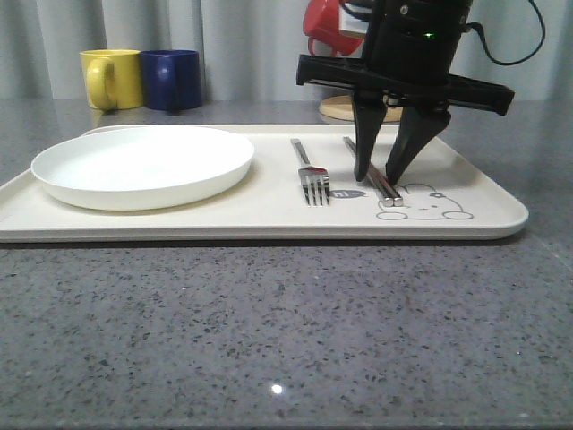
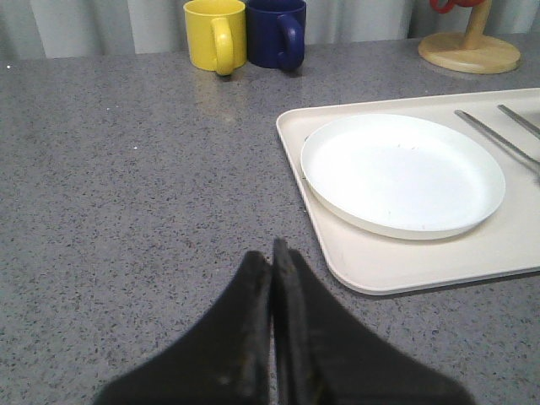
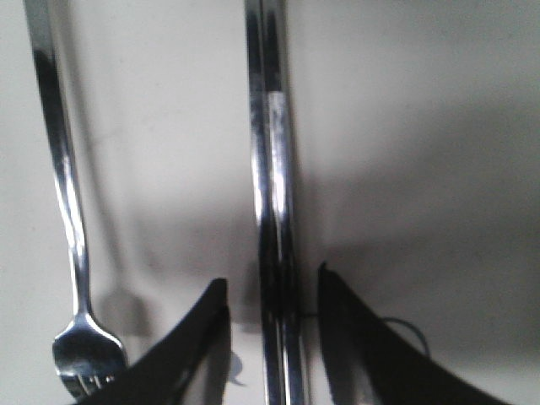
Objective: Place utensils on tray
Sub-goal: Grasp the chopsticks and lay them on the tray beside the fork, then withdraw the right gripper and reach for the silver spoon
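Sat far back by the left rear edge of the desk [image 1: 269,313]: yellow mug [image 1: 112,78], with blue mug [image 1: 172,79] touching its right side. Seen from the left wrist: left gripper [image 2: 272,278], black, held well above the bare grey desk left of the tray, tips pressed tight together with nothing between them.

Lay across the middle of the desk: cream tray [image 1: 224,219]. Rested on the left half of the tray: round white plate [image 1: 143,166]. Lay flat near the middle of the tray, just right of the plate but not touching it: fork [image 1: 311,175], tines toward the front edge. Lay flat just right of the fork, side by side and touching each other: chopsticks [image 1: 376,179], near ends by the rabbit drawing [image 1: 430,204].

Stood over the chopsticks on the right half of the tray: right gripper [image 1: 380,172], pointing down, fingers [image 3: 190,346] spread apart, one on each side of the chopsticks, not squeezing them.

Stood behind the tray's far right edge: round wooden stand [image 1: 345,107] with red mug [image 1: 327,27] above it.
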